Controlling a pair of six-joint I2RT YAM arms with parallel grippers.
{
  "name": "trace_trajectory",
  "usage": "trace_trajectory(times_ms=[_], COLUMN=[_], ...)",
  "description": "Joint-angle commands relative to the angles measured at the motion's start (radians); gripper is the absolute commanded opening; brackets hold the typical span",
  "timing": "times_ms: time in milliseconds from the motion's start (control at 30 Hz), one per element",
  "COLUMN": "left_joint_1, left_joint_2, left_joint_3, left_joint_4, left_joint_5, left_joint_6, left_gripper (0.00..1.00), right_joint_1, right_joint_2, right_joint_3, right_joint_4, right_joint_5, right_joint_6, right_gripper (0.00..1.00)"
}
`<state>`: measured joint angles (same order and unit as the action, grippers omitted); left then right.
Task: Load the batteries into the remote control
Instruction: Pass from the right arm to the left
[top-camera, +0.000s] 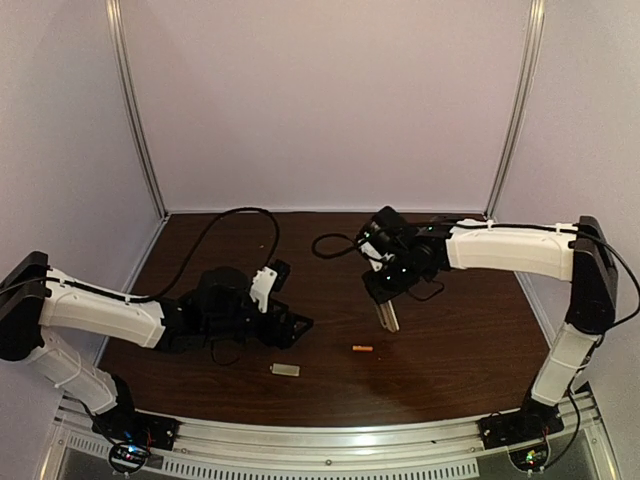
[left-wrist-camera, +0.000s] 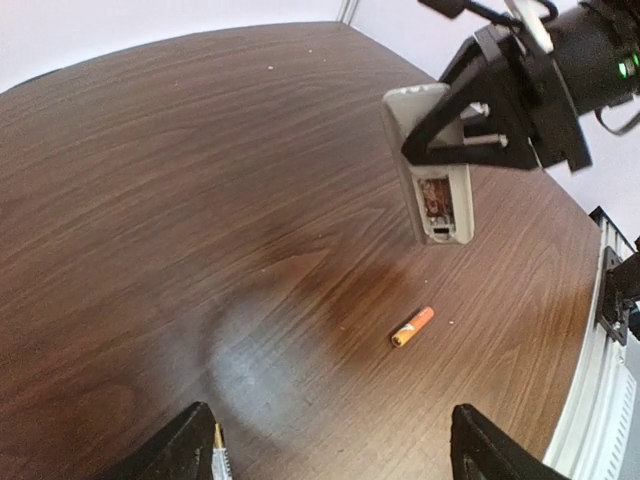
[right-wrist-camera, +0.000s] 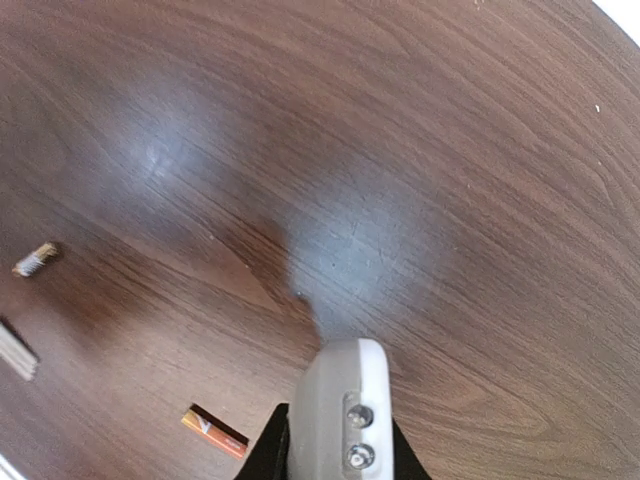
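Note:
My right gripper (top-camera: 381, 297) is shut on the remote control (top-camera: 386, 316), a slim pale handset hanging end-down above the table. In the left wrist view the remote control (left-wrist-camera: 432, 165) shows its back, with the battery bay (left-wrist-camera: 438, 196) uncovered. One orange-gold battery (top-camera: 362, 348) lies on the table just below it, also visible as the battery (left-wrist-camera: 412, 327) in the left wrist view and the battery (right-wrist-camera: 214, 432) in the right wrist view. My left gripper (left-wrist-camera: 335, 458) stands open, low over the table. A second small gold-tipped battery (left-wrist-camera: 219, 458) lies against its left finger (left-wrist-camera: 180, 448).
A small flat pale grey plate (top-camera: 285, 369) lies near the table's front edge, in front of my left gripper (top-camera: 298, 325). Cables trail across the back of the brown table (top-camera: 460, 350). White walls close in the sides and back.

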<state>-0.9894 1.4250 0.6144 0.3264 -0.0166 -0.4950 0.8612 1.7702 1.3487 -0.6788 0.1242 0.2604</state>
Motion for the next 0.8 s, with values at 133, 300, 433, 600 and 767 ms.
trace_trajectory(times_ms=[133,300,433,600,767], left_joint_1=[0.0,-0.003,-0.004,-0.005,-0.005], left_joint_2=[0.075,0.159,0.217,0.301,0.35], left_joint_3=[0.141,0.179,0.206,0.225,0.204], left_joint_4=[0.089,0.231,0.341,0.435,0.592], left_joint_5=[0.199,0.296,0.37,0.47,0.558], left_joint_6=[-0.001,-0.101,-0.163,-0.233,-0.314], left_gripper=[0.82,0.81,0.75,0.64,0.48], right_joint_1=[-0.163,-0.171,-0.171,-0.171,-0.171], right_joint_2=[-0.277,-0.316,-0.33,-0.354,-0.366], right_joint_3=[-0.157,-0.243,-0.292,-0.331,-0.355], right_joint_4=[0.233,0.38,0.476,0.555,0.639], right_joint_5=[-0.553,-0.743,-0.842,-0.913,-0.975], right_joint_6=[0.12,0.191,0.24,0.265,0.303], right_gripper=[0.0,0.0,0.0,0.0,0.01])
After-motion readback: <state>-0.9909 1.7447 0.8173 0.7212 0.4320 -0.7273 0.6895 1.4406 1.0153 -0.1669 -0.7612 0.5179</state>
